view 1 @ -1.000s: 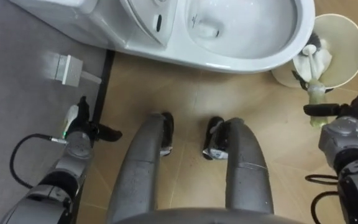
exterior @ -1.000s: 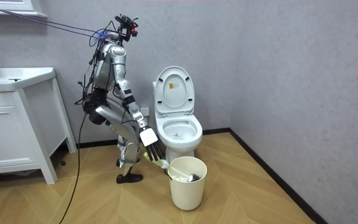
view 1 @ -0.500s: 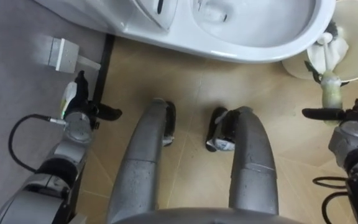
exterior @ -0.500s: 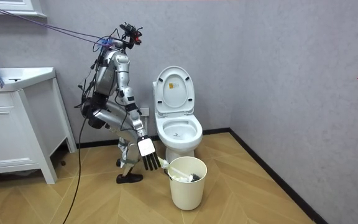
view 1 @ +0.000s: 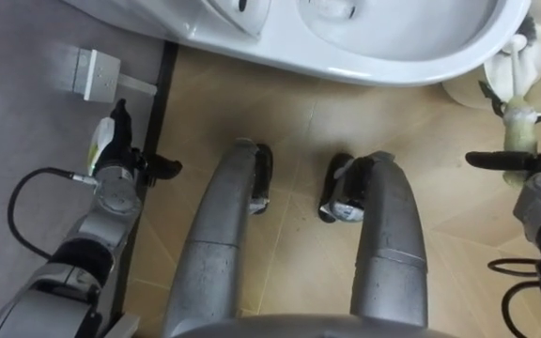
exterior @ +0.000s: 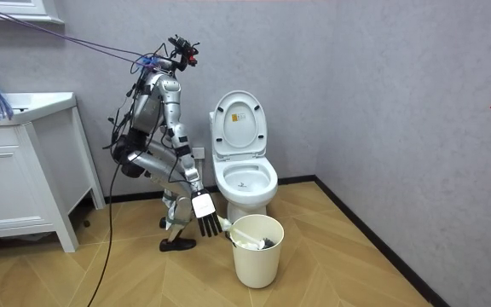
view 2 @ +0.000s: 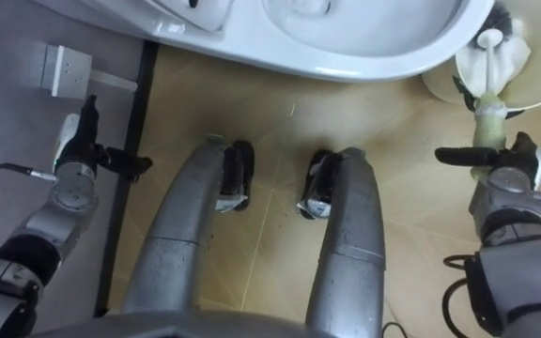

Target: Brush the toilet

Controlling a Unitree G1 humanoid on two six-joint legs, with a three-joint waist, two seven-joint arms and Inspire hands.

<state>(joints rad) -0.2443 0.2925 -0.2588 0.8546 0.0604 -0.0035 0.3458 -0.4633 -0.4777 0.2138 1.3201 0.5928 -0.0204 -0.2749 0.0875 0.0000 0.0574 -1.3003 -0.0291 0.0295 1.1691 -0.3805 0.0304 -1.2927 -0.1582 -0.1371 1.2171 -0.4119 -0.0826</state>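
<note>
The white toilet (exterior: 245,175) stands against the grey wall with its lid up; its bowl (view 1: 393,42) lies just ahead of my feet. To my right a cream bin (exterior: 257,251) holds the toilet brush, whose pale green handle end (view 2: 488,120) sticks out towards me. My right hand (view 2: 503,171) hangs low just behind that handle end, fingers straight, thumb pointing left; whether it touches the handle I cannot tell. My left hand (view 1: 113,161) hangs open beside my left leg, near the wall. In the room view I stand bent forward beside the toilet.
A white socket box (view 1: 87,73) sits low on the wall at my left, above a black skirting strip (view 1: 154,113). A white basin cabinet (exterior: 15,170) stands at the room view's left. Wooden floor spreads around the bin (view 2: 533,94).
My head has sunk, so toilet and bin slid towards the picture's top. In the room view my right hand has sunk lower beside the bin, next to the handle end.
</note>
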